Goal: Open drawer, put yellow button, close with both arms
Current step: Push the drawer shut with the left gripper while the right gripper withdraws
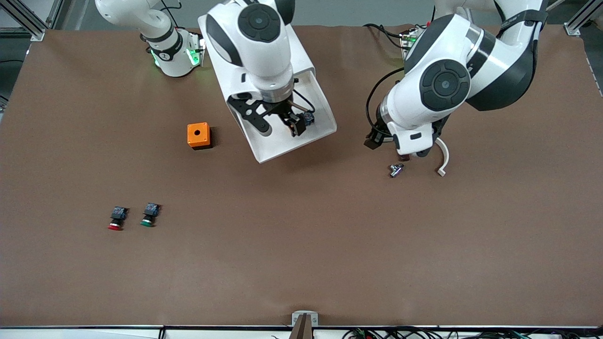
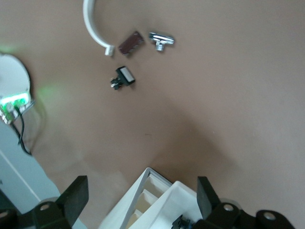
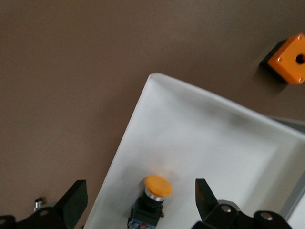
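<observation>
Yellow button (image 3: 157, 187), orange-yellow cap, black-blue body, in white drawer (image 3: 190, 124)

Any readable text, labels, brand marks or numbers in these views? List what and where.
None can be read.
Black ring of the right arm's white base: a small round white mark, too small to read.
Red-capped push button and green-capped push button: pale specks on their dark bodies, illegible.
Orange square box with a round hole, white open drawer tray, yellow-capped push button: no text visible.
</observation>
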{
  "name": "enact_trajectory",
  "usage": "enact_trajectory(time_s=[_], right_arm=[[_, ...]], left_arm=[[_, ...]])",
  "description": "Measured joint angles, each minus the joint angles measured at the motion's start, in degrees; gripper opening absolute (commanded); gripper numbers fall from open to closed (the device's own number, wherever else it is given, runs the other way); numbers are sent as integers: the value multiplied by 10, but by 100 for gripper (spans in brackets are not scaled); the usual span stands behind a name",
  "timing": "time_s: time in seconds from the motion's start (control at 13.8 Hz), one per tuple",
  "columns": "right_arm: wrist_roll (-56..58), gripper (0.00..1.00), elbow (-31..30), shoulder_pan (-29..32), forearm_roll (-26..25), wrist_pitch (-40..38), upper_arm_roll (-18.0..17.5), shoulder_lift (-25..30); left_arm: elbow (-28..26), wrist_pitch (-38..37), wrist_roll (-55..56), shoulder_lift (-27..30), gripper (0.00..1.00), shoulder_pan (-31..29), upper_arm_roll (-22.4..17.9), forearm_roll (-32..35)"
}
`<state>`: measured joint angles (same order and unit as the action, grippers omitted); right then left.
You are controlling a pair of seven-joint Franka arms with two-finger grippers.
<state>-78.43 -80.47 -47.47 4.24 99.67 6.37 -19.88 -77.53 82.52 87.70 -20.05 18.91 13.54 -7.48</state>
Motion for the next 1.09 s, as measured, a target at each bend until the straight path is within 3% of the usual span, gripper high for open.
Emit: enact_trajectory(time_s=[0.29, 0.65, 1.09], right_arm=[[281, 100, 40, 95, -4, -92, 7, 7], [626, 100, 48, 262, -10, -140, 17, 40], [776, 100, 49, 401, -12, -187, 18, 54]], left_arm=[[-15, 70, -59, -1, 100, 20, 6, 14], [-36, 158, -167, -56, 100, 119, 11, 117], [-36, 233, -249, -82, 100, 123, 8, 151]])
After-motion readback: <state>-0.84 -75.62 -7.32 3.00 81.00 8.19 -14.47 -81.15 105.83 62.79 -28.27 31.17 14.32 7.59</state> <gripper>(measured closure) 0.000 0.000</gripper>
